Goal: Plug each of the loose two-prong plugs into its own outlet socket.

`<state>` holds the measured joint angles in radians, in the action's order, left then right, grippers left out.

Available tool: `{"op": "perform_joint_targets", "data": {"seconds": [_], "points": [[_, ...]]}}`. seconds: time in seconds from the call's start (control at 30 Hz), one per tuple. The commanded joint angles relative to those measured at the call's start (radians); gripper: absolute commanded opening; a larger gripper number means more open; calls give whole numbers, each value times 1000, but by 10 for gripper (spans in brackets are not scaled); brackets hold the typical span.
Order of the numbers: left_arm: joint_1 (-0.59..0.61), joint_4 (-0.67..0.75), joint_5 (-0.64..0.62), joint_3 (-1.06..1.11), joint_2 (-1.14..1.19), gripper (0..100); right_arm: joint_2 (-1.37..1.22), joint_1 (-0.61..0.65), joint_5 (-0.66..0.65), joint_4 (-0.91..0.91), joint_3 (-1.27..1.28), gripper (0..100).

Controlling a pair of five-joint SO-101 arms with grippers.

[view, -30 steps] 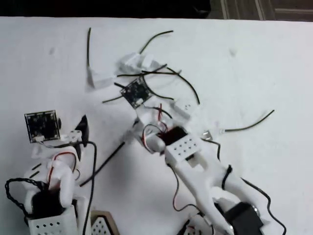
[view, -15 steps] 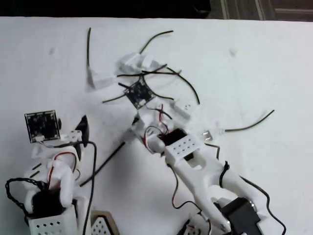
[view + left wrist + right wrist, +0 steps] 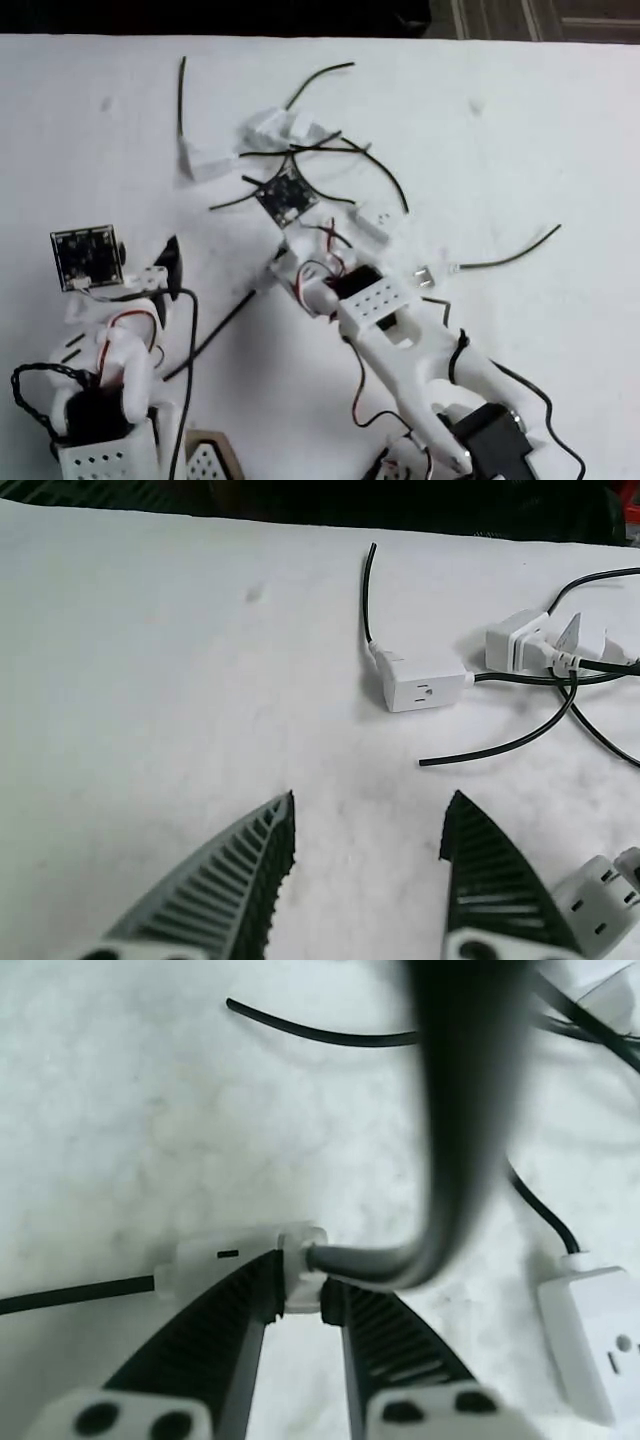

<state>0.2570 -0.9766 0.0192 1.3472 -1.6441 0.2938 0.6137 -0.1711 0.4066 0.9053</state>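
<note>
Loose plug: one, lying free.
Held plug: one, pinched in your right gripper, jaws narrow.
Left gripper: jaws wide apart.

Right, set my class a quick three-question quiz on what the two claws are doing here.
1. True or false: the left claw is open and holds nothing.
2. The right claw is shut on: A) a white plug, B) a spoon, C) nothing.
3. Fill in: the outlet socket ahead of the left claw has a ___ cord.
Key: 1 true; 2 A; 3 black.
</note>
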Motion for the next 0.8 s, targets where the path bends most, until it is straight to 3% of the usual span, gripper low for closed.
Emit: {"op": "perform_joint_targets", "data": {"seconds": [0.0, 0.37, 0.77], "points": [[10, 21, -5, -3, -12, 245, 1, -5, 2, 4, -3, 17], [13, 21, -5, -3, -12, 245, -131, -5, 2, -44, -37, 17], [10, 21, -5, -3, -12, 245, -197, 2, -69, 68, -51, 17]]}}
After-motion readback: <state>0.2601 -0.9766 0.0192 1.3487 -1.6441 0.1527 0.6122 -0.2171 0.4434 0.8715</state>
